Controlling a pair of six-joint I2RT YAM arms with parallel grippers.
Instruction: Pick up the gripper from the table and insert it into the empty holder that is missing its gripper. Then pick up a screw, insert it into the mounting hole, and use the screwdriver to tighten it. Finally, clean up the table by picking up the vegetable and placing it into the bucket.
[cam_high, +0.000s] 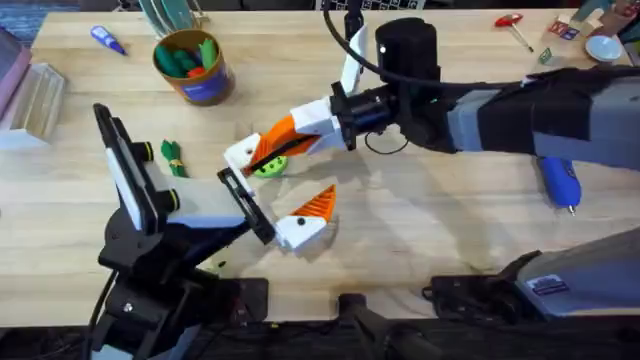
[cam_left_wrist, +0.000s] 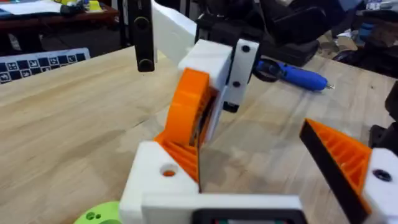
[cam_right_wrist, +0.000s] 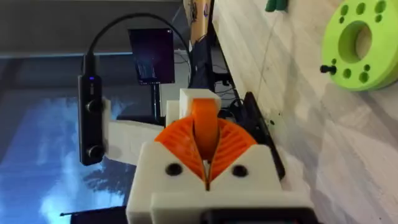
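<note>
My right gripper (cam_high: 285, 135) reaches in from the right, shut on the orange ribbed gripper (cam_high: 262, 148). In the right wrist view the orange gripper (cam_right_wrist: 205, 124) stands upright between my pads (cam_right_wrist: 236, 144). Its lower end (cam_left_wrist: 181, 155) sits against the white holder (cam_left_wrist: 155, 183), which is one finger of my left gripper (cam_high: 285, 180). The left gripper is open, and its other finger carries an orange pad (cam_left_wrist: 342, 155). The blue screwdriver (cam_high: 560, 182) lies at the right. The dark green vegetable (cam_high: 173, 157) lies left of the grippers. The bucket (cam_high: 192, 65) stands at the back left of the table (cam_high: 420, 220).
A lime-green disc with holes (cam_high: 270, 166) lies just under the grippers' meeting point. A black cylinder (cam_high: 407, 45) is part of the right arm. A small blue-purple screwdriver (cam_high: 107, 40) lies at the far left and a red-handled tool (cam_high: 512, 25) at the far right.
</note>
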